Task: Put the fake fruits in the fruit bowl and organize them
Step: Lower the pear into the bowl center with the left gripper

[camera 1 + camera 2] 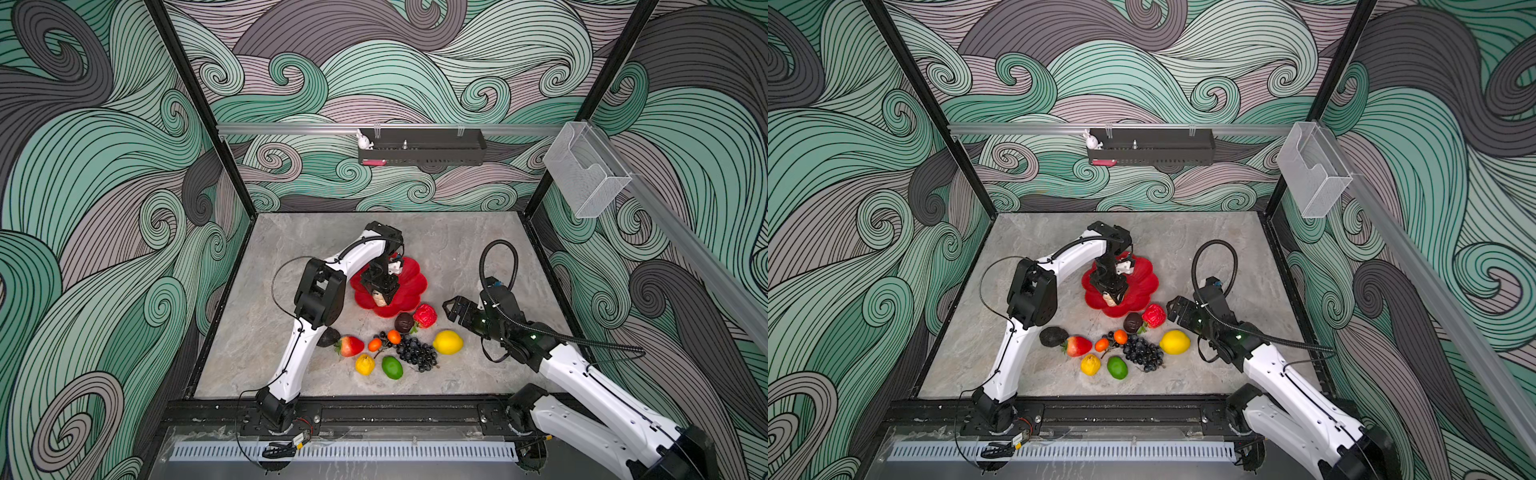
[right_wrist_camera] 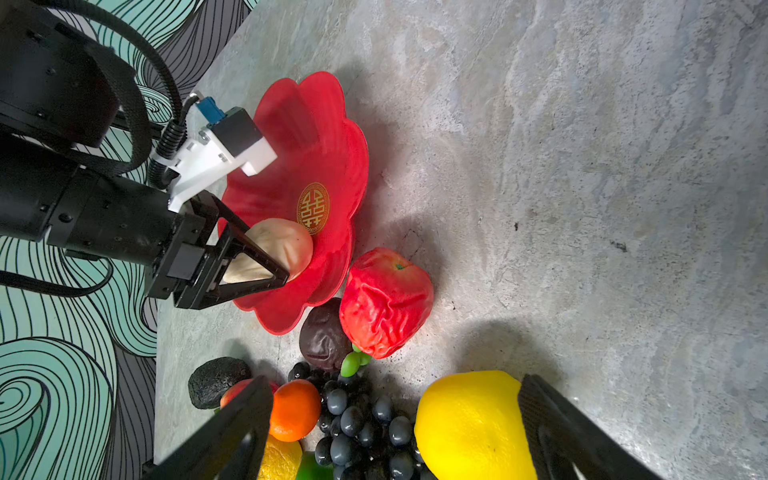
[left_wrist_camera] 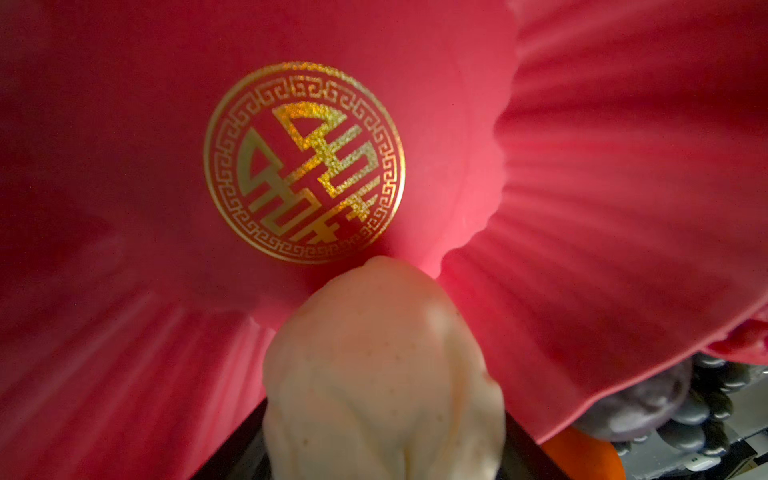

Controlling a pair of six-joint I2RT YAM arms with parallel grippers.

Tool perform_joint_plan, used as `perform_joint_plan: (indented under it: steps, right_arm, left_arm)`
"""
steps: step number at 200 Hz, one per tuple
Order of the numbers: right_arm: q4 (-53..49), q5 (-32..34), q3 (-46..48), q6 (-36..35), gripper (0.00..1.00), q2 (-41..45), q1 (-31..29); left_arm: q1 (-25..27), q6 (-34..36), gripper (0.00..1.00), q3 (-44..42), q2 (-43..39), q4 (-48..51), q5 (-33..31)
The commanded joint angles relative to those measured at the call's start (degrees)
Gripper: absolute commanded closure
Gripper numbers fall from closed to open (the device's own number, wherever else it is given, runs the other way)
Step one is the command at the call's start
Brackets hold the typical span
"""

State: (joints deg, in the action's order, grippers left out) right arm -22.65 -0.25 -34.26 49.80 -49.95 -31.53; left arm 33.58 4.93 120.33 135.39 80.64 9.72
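The cream fruit [image 2: 286,241] is seated in the fruit bowl [image 2: 332,137], between the jaws of the left gripper [image 1: 382,296]; whether it is gripped cannot be told. The right gripper [image 1: 451,311] is spread wide near the lemon [image 1: 448,342].

In both top views the left hand [image 1: 381,300] covers the middle of the bowl [image 1: 411,286] and most of the cream fruit [image 1: 378,298] (whether its fingers [image 2: 259,249] press it, I cannot tell). In a top view the left arm [image 1: 299,353] hides half of the dark rough fruit [image 1: 329,337].

Fruit bowl [image 2: 324,124] – glossy plastic, table [image 2: 582,166] – matt stone
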Motion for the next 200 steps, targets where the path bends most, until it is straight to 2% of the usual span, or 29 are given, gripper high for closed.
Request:
perform_joint_plan:
  steps: [1,64,158,169,174,200]
  right_arm:
    - [0.9,-0.2,0.0,0.3,0.07,-0.1,0.2]
    - [1.3,-0.4,0.0,0.3,0.07,-0.7,0.2]
    - [1.6,-0.4,0.4,0.4,0.07,-0.9,0.2]
    - [1.6,-0.4,0.3,0.2,0.07,-0.9,0.2]
    - [1.6,-0.4,0.2,0.2,0.07,-1.0,0.2]
    - [1.1,0.0,-0.2,-0.5,0.06,-0.9,0.2]
  left_arm:
    - [0.5,-1.0,0.25,0.1,-2.4,-0.5,1.9]
    - [0.5,-1.4,0.16,-0.5,-3.0,-0.9,2.7]
    - [0.3,-2.7,0.12,0.8,-2.9,-1.8,0.4]
    - [0.3,-2.8,0.10,0.8,-3.3,-2.0,0.2]
    - [0.3,-2.8,0.02,0.8,-3.5,-1.9,0.3]
    - [0.2,-3.2,0.01,0.2,-5.2,-2.6,0.2]
